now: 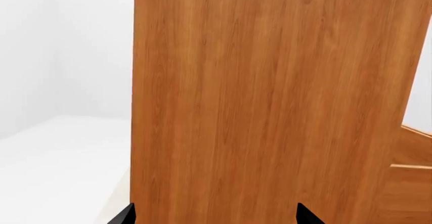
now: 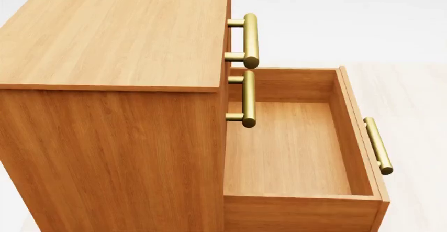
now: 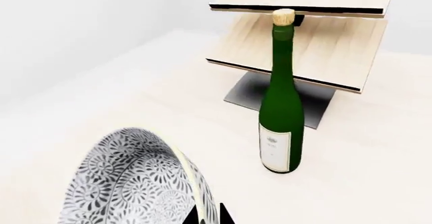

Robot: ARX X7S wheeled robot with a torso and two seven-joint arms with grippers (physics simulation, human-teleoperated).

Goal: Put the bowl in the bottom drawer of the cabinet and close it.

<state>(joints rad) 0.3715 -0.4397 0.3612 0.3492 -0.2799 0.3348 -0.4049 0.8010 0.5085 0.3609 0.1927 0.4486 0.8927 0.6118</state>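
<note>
- While the bottom drawer [image 2: 290,148] hangs pulled out of the cabinet [image 2: 112,59], right gripper [image 3: 207,217] pinches the bowl [image 3: 131,183] rim, near green bottle [image 3: 282,107].
- Left gripper [image 1: 214,215] spread, facing cabinet side.

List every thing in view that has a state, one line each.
bottom drawer: pulled open, empty.
two upper drawers: shut.
bowl: tilted on edge, right pincer shut on its rim.
green bottle: upright, corked.
left pincer: open, beside the cabinet.
</note>
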